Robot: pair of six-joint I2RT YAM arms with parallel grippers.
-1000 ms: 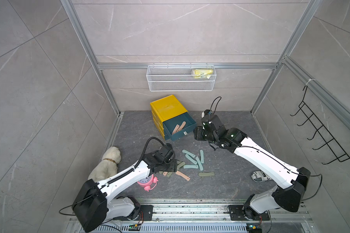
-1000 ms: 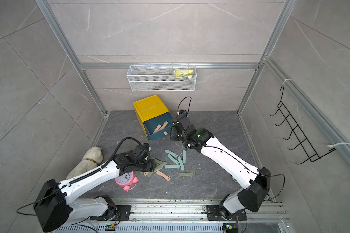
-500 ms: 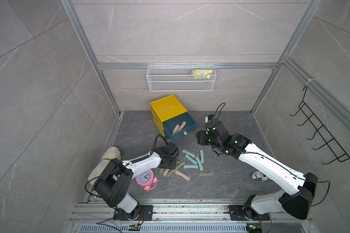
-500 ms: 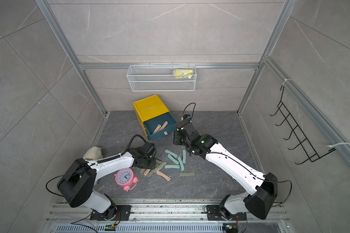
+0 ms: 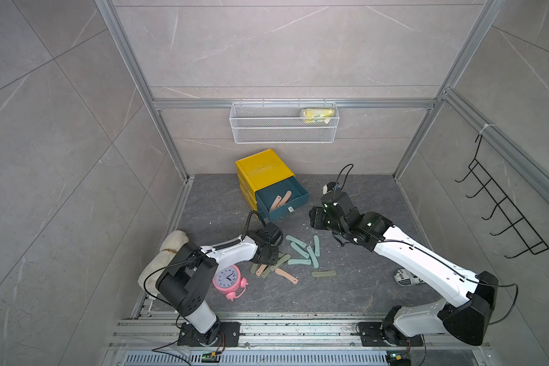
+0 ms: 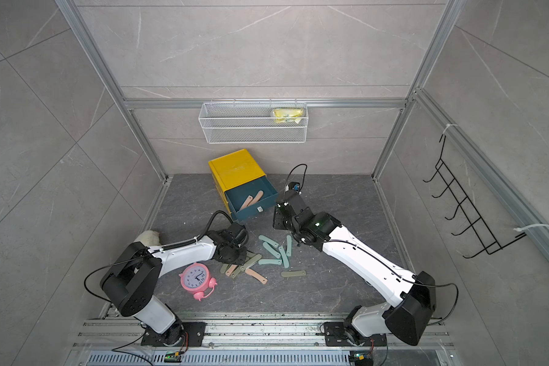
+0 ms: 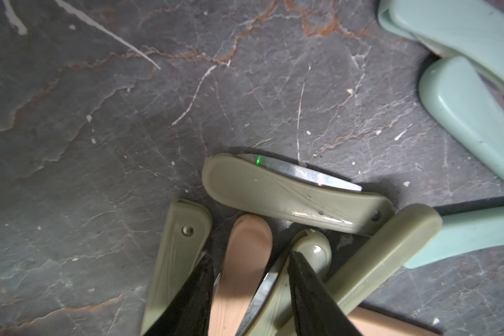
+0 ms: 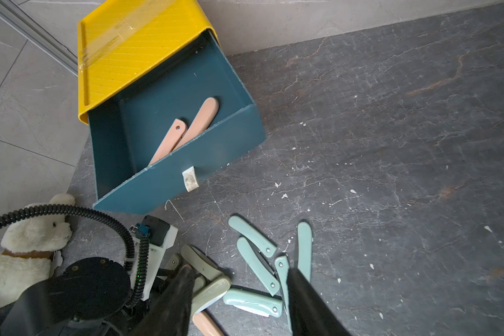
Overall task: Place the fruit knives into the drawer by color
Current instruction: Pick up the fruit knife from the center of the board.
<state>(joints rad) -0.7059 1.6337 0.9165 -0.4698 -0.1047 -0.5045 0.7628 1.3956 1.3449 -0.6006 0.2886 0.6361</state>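
Fingers (image 7: 192, 296) of the left gripper (image 7: 249, 257) apart, lowered into a small heap of fruit knives (image 5: 282, 260) on the dark stone-look surface (image 5: 346, 294), one finger on each side of a salmon pink knife (image 7: 239, 291). Narrow gaps on both sides, no squeeze to be seen. Long axis of that pink knife in line with the fingers, rounded end pointing away from the wrist. Just past that end, an olive green knife (image 7: 291, 195) lying crosswise, steel blade edge partly showing, rivet end toward the pale teal knives (image 5: 303, 252). More olive handles close on either side of the fingers.

Five pale teal knives loosely fanned at mixed angles between the two arms. Beside them a lone olive knife (image 5: 323, 273), lying left to right in both top views, and a second salmon knife (image 5: 286, 276) slanting out of the heap.

Fingers (image 8: 306, 302) of the right gripper (image 8: 239, 269) spread wide with nothing between them, held above the surface near the front corner of the open drawer (image 5: 282, 202).

Top drawer of the yellow-cased chest (image 5: 262, 168) pulled out, dark teal. Inside, two salmon knives (image 8: 186, 128) side by side, long axes running from the front wall toward the back.

Pink alarm clock (image 5: 227, 279) and plush dog (image 5: 168, 253) beside the left arm.
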